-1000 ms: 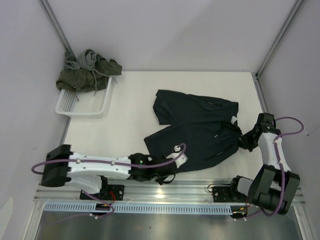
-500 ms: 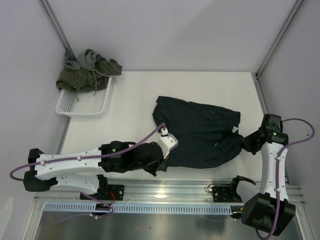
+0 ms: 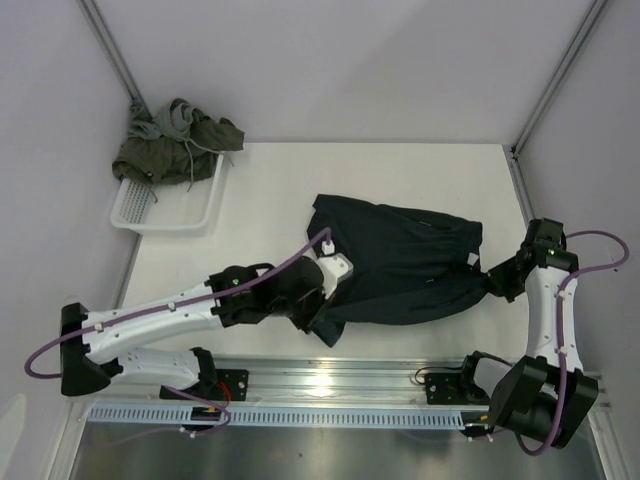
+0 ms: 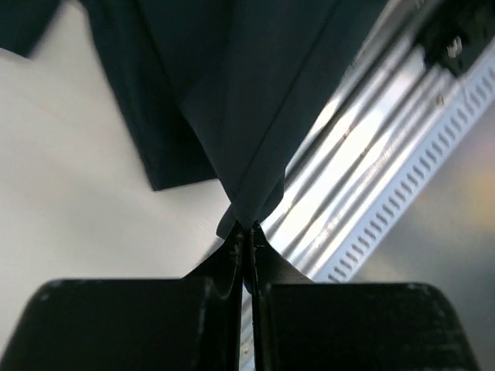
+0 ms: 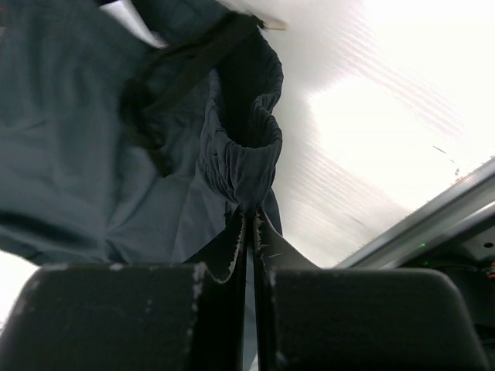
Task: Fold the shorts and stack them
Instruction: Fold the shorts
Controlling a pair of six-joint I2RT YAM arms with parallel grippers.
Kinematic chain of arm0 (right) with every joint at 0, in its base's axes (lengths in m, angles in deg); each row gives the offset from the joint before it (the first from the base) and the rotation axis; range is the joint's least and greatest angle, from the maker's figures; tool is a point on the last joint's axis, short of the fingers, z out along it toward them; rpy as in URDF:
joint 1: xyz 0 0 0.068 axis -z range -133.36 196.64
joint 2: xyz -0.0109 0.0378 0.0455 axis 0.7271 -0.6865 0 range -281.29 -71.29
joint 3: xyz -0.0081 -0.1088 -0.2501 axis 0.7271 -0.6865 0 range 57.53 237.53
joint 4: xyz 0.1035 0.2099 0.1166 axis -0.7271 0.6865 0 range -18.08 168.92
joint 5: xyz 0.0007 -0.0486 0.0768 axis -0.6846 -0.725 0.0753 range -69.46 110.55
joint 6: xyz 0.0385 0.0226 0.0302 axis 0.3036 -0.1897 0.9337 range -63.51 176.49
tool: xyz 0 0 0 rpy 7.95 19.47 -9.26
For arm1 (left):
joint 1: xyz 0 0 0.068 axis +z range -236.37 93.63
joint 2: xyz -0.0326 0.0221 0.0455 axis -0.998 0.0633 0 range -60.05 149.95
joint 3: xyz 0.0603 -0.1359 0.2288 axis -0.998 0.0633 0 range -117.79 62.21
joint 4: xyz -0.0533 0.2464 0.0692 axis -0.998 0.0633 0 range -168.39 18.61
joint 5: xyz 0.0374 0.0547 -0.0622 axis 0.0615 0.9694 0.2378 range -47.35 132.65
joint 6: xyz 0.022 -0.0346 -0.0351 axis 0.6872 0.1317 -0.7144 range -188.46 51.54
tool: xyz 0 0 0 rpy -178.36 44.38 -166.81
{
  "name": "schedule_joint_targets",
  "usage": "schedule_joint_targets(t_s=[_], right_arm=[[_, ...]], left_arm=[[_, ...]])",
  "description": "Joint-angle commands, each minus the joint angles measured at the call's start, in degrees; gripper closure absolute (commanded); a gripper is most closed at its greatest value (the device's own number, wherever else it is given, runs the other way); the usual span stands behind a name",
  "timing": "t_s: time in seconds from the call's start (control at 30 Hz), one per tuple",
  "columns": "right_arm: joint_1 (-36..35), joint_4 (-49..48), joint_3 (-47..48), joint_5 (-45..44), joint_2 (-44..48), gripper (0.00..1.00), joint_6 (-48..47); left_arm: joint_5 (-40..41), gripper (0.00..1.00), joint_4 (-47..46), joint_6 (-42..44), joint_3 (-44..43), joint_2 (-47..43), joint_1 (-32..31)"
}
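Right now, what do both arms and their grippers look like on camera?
Both match: the left arm and right arm have white links between black joint housings, each with a purple cable running along it. The left gripper and right gripper are black, with two tapering fingers on a blocky body.

Pale cream table [image 3: 260, 200] closed in by plain grey-lilac walls [image 3: 330, 70], a slim metal post [image 3: 110, 50] rising at each far corner. Along the near edge, a ribbed aluminium rail [image 3: 390, 380] and a slotted white strip [image 3: 300, 413], with bright glare off the metal.
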Motion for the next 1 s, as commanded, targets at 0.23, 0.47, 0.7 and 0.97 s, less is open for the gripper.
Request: schedule_joint_targets(t_s=[0.23,0.47,0.7,0.97], right_arm=[[2.0,-3.5,-4.3,-5.1,-1.0,1.0,-1.8],[2.1,-1.3,-2.0,-5.0,0.7,1.0,-2.1],[2.1,1.6,4.7,0.6,3.3,1.0,1.7],[2.1,-1.9,11.1,4.4,-0.5,1.0,8.4]], left_arm=[[-11.5,1.0,-9.6,-0.7,11.3,0.6,-11.6],[-3.1,1.0,-6.3,-0.6,8.1,2.6,-10.7],[0.7,1.0,-1.7,1.7,-3.5,2.5,5.6],[6.5,1.0,-0.3,7.9,-18.7,12.5,19.2]])
